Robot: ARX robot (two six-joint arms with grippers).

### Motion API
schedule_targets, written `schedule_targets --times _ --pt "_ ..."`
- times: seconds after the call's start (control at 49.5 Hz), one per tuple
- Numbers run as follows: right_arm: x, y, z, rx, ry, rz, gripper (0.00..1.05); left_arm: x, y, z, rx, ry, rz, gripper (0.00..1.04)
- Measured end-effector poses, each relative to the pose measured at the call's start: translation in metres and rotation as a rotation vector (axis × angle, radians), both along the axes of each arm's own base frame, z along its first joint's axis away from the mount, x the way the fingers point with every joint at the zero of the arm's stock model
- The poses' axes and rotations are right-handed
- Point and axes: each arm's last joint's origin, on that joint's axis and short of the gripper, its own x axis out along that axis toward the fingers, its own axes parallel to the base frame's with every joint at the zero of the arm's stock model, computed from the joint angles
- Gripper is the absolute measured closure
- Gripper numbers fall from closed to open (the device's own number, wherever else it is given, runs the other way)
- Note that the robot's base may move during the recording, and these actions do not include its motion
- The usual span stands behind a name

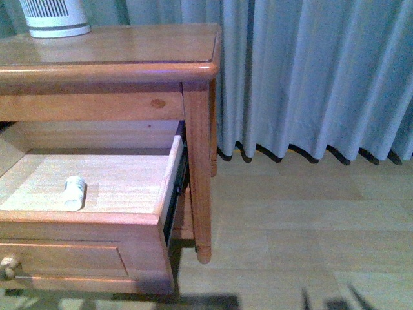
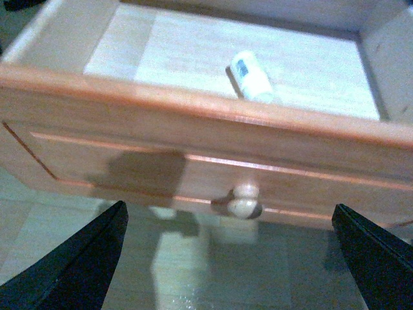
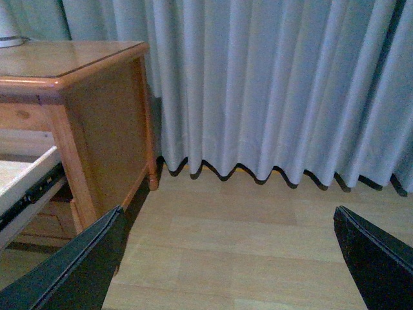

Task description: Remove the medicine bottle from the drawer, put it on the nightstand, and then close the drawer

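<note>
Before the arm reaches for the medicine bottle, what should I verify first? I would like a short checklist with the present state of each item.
1. Drawer open enough: ok, pulled well out.
2. Medicine bottle reachable: ok, lies on its side on the drawer floor, uncovered.
3. Left hand open and empty: ok.
4. Right hand clear of the drawer: ok, open, facing the curtain.
5. Free space on nightstand top: ok, bare wood beside the white appliance.

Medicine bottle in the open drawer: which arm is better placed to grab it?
Likely left. The left gripper faces the drawer holding the medicine bottle; the right gripper faces curtain and floor.
</note>
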Motion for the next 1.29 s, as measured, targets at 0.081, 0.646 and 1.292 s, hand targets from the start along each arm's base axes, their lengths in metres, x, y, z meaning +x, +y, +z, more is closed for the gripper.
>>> schedule_targets --times 0.081,0.646,1.292 --pt "0.000 0.000 0.000 0.000 0.000 0.000 0.07 -0.004 0.005 0.034 -0.013 -0.048 0.000 0.06" --pt "0.000 0.000 0.000 0.000 0.000 0.000 0.07 -0.085 -0.026 0.122 0.091 -0.439 0.098 0.49" --pt "0.000 0.000 0.000 0.000 0.001 0.002 0.07 -0.085 -0.031 0.066 0.095 -0.425 0.056 1.01"
